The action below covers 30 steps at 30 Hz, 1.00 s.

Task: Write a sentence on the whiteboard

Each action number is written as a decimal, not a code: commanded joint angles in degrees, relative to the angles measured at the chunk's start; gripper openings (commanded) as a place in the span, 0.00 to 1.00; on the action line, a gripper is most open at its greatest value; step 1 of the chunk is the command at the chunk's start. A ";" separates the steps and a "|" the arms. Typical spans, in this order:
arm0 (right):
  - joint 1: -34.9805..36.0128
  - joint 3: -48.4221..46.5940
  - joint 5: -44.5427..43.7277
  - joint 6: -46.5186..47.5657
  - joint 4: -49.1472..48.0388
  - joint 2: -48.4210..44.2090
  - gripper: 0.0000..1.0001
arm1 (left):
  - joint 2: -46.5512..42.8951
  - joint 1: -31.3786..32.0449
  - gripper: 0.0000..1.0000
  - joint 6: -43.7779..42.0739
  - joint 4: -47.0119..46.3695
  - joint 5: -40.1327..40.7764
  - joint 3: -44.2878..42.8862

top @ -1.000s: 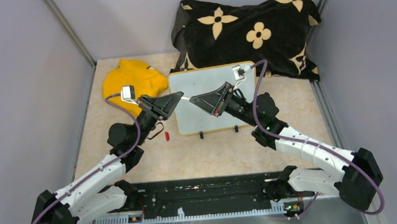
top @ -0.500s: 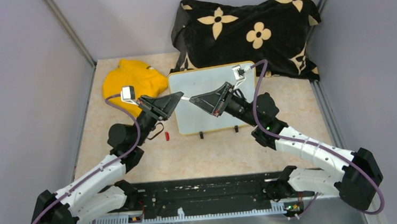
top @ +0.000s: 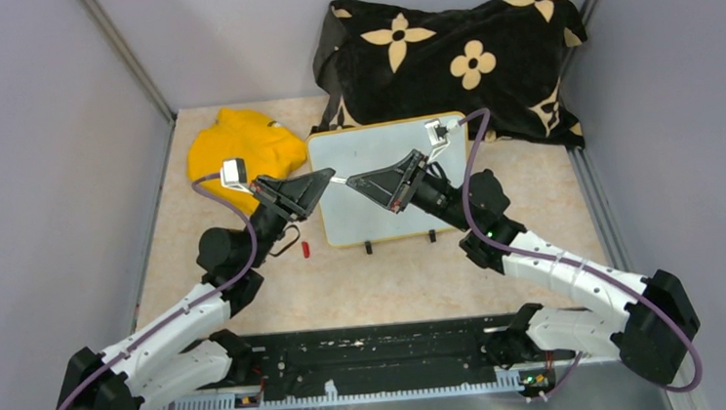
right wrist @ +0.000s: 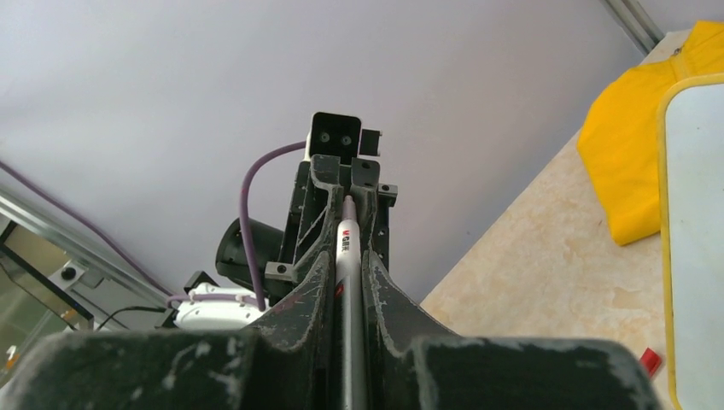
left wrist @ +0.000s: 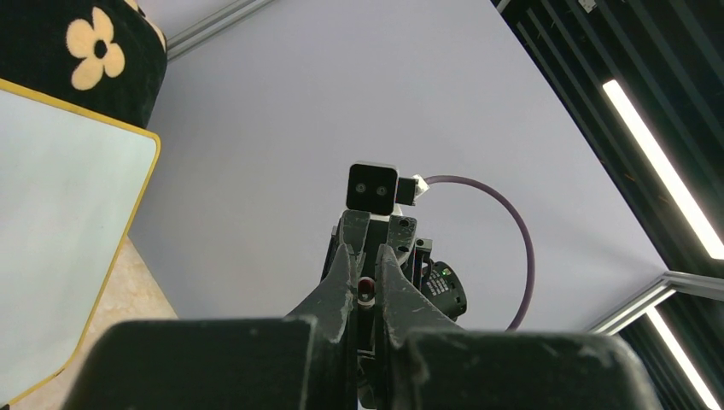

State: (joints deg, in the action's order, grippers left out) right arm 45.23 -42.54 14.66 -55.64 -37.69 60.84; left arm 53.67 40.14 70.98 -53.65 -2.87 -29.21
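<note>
Bordering whiteboard [top: 367, 152]: yellow cloth [top: 242, 146], floral blanket [top: 445, 52].

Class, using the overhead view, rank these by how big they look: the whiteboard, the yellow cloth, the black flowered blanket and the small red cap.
1. black flowered blanket
2. whiteboard
3. yellow cloth
4. red cap
The blanket lies farthest back yet looks largest, so none is in doubt.

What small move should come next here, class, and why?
Probably the left gripper should open. Both grippers pinch the marker, the right gripper looks closed around its barrel, and the whiteboard shows no writing, so the right arm seems ready to take it.
</note>
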 commanded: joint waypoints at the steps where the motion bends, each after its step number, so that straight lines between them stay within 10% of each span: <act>1: 0.03 -1.89 -0.35 -0.35 -5.73 -0.67 0.00 | 0.30 0.42 0.00 -0.76 0.26 -0.01 0.95; 6: 0.03 -1.04 -1.34 0.26 -5.84 -1.61 0.00 | -0.13 0.38 0.00 -0.96 0.71 0.24 1.81; 11: 0.03 -1.41 -2.61 4.68 0.28 -4.38 0.00 | -3.27 0.38 0.54 -3.09 5.07 1.98 3.00; 16: 0.03 -2.92 -8.28 15.29 17.72 -10.41 0.00 | -12.65 0.20 0.82 -10.63 15.31 10.53 5.43; 24: 1.19 -6.11 -24.65 33.71 45.09 -18.04 0.00 | -17.13 0.12 0.89 -49.00 50.27 16.58 -8.09; 30: 4.81 -9.70 -31.59 42.32 50.30 -16.62 0.00 | -11.58 0.14 0.90 -64.05 57.34 18.29 -13.39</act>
State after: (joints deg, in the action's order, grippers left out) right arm 47.42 -47.68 -9.63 -22.37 6.90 43.38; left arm 39.05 40.14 22.79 -6.44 12.91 -40.32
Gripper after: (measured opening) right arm 0.106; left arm 0.900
